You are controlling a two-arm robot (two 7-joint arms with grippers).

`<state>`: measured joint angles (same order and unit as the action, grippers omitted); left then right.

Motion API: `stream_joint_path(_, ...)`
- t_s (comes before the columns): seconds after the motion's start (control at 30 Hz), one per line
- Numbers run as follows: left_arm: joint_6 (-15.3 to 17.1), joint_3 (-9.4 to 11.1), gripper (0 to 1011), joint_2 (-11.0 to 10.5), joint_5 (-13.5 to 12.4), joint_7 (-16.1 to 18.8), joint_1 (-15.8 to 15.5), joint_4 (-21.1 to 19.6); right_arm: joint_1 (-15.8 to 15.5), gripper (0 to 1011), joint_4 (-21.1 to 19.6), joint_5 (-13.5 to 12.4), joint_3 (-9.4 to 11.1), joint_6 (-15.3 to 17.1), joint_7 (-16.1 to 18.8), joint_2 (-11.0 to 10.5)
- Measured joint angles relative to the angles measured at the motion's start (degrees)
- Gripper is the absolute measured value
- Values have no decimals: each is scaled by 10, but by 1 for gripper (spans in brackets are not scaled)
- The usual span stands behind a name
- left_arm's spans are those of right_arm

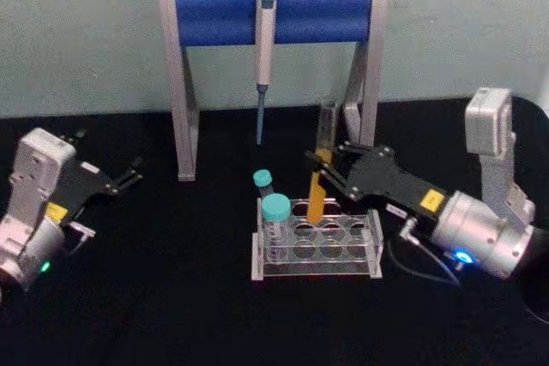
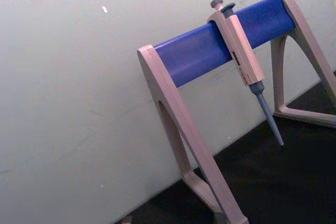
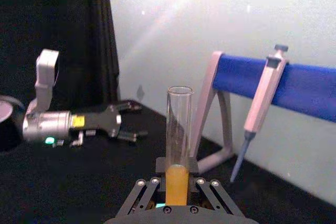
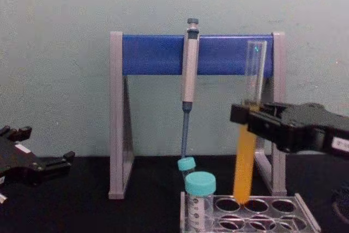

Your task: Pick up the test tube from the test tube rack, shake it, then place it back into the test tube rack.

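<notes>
The test tube is upright with orange-yellow liquid in its lower half and a clear, capless top. My right gripper is shut on it at about mid-height, reaching in from the right. The tube's round bottom hangs in the air just above the clear test tube rack. My left gripper is held open above the far left of the table, holding nothing.
Two teal-capped tubes stand in the rack's left end. Behind the rack a grey-and-blue pipette stand carries a hanging grey pipette. Black tabletop lies between rack and left gripper.
</notes>
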<state>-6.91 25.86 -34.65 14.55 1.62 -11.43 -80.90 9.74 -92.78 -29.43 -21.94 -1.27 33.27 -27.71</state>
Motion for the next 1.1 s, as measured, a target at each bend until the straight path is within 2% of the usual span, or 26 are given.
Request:
stream_joint_path(0.13, 0, 0, 1001, 0, 0, 0, 0, 0, 18, 229, 24, -4, -6, -13, -10, 18)
stream_joint_path(0.33, 0, 0, 1001, 0, 0, 0, 0, 0, 34, 229, 54, 8, -3, -31, -49, 40)
stream_joint_path(0.63, 0, 0, 1001, 0, 0, 0, 0, 0, 33, 229, 60, 25, 10, -34, -80, 46)
stream_joint_path(1.1, 0, 0, 1002, 0, 0, 0, 0, 0, 26, 229, 55, 38, 21, -28, -88, 52)
